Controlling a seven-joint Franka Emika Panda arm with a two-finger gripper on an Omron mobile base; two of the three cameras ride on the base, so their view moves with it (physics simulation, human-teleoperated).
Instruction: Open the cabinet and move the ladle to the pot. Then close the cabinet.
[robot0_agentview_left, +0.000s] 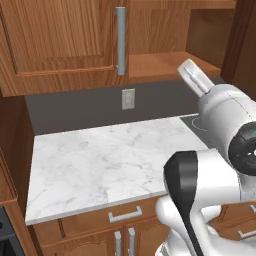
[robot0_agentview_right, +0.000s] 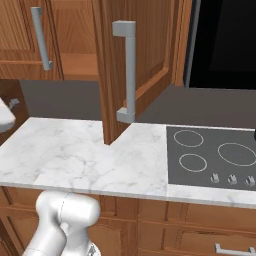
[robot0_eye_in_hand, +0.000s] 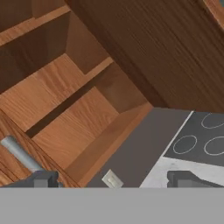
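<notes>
The brown wood cabinet (robot0_agentview_left: 60, 40) hangs above the counter. Its left door is shut, with the grey bar handle (robot0_agentview_left: 120, 40) upright. Its right door (robot0_agentview_right: 150, 60) stands swung out over the counter, its handle (robot0_agentview_right: 129, 70) facing the room. Behind it the bottom shelf (robot0_agentview_left: 165, 65) lies bare. In the hand view my gripper (robot0_eye_in_hand: 116, 179) is open with nothing between its fingertips (robot0_eye_in_hand: 43, 179). It looks up from below into the open cabinet (robot0_eye_in_hand: 74, 127), whose visible shelves hold nothing. The ladle and the pot are out of view.
A white marble counter (robot0_agentview_left: 100, 160) runs under the cabinet, with a wall outlet (robot0_agentview_left: 128, 98) on the dark backsplash. A dark cooktop (robot0_agentview_right: 210, 155) is set into the counter at the right, below a black appliance (robot0_agentview_right: 225, 40). Drawers and low doors (robot0_agentview_left: 125, 216) sit below the counter edge.
</notes>
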